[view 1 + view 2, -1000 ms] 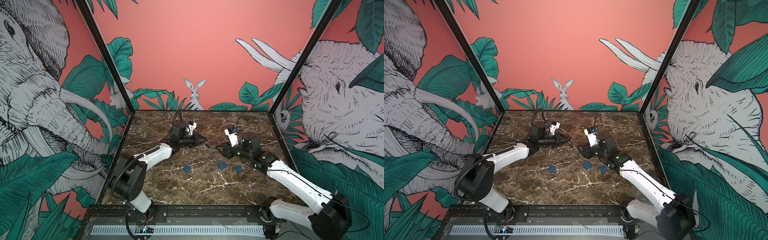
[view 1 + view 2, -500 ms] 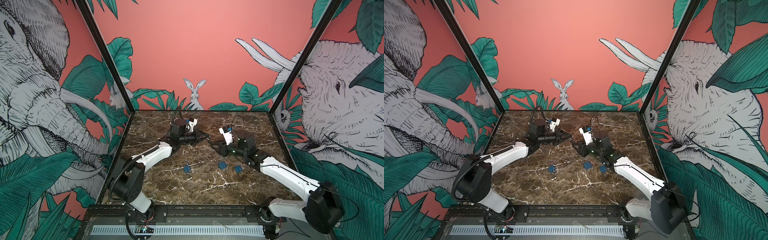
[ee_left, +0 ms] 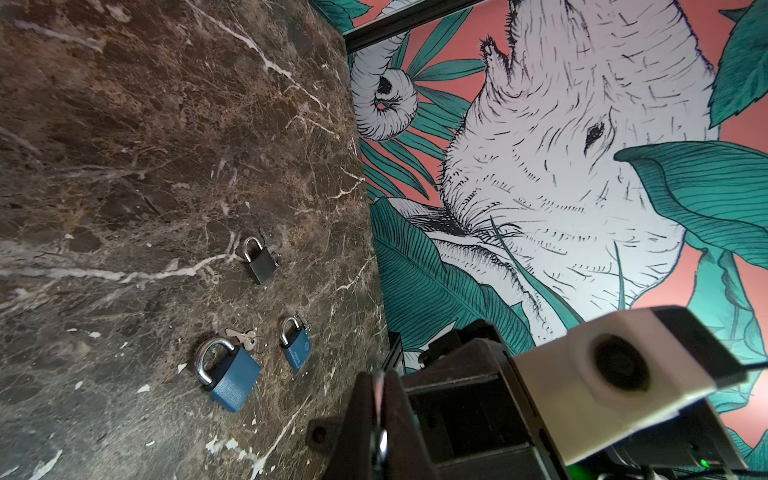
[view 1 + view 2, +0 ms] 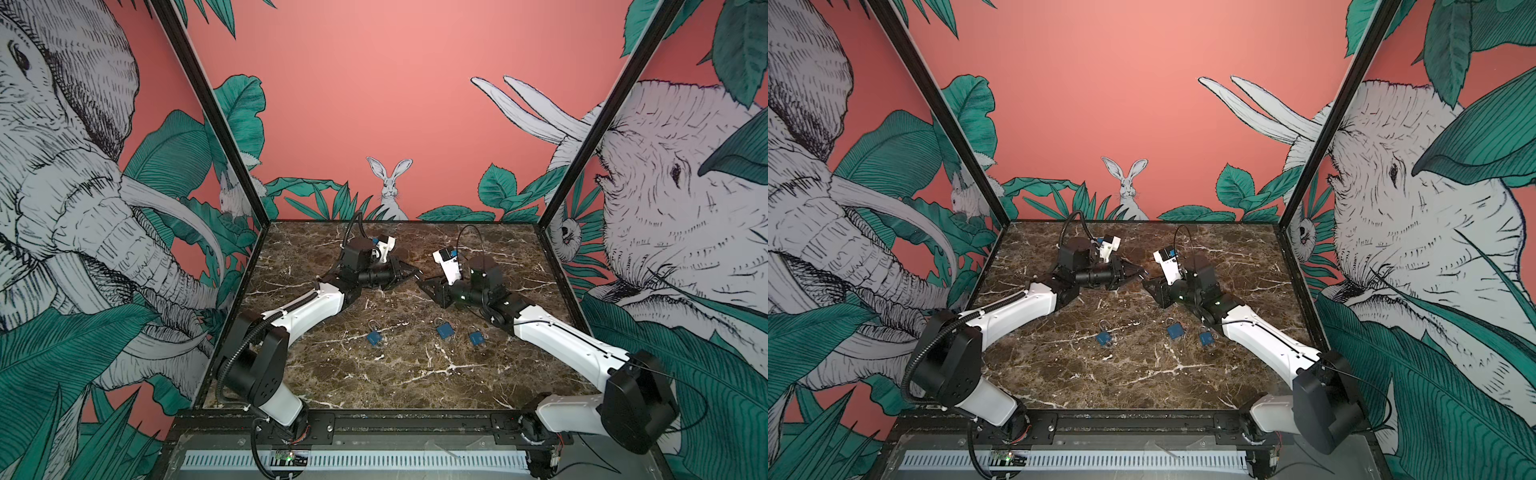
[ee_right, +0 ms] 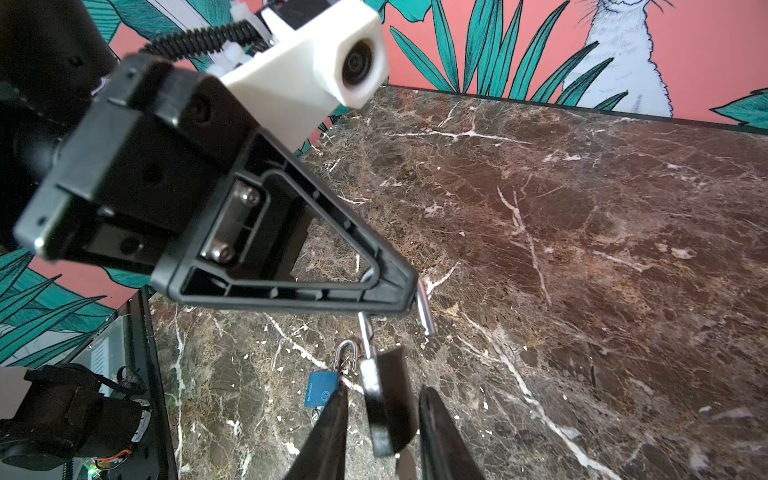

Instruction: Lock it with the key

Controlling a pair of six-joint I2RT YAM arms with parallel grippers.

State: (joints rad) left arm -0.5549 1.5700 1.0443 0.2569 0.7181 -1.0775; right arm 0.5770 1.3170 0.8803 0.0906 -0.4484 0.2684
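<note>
Surface: brown marble table (image 4: pixel 415 374) in a booth with pink jungle-print walls. Both arms meet above its far half.
Left gripper (image 5: pixel 401 297): clamped shut on the steel shackle (image 5: pixel 424 307) of a dark padlock (image 5: pixel 390 399), which hangs from it clear of the table.
Shackle: open. One leg runs into the body; the other ends free in the air.
Right gripper (image 5: pixel 383 390): jaws narrow, one on each side of the padlock body. A slim gap shows on one side, and the other side looks close to touching. Not judged a firm grip yet.
Other locks: one blue padlock (image 4: pixel 375 337) lies alone on the marble. A pair of blue padlocks (image 4: pixel 444 331) lies side by side nearer the right arm. None is touched by either gripper.
Key: small keys (image 3: pixel 243 336) lie on the marble just beside the largest blue padlock in the left wrist view. Cannot tell whether a key sits in the held padlock, because its keyway end is hidden.
Done: padlock is off the table and presented between the two grippers.
Left to do: grip the body, press the free shackle leg home, then fit and turn the key.
Progress: judged early to middle; the lock itself is not closed.
</note>
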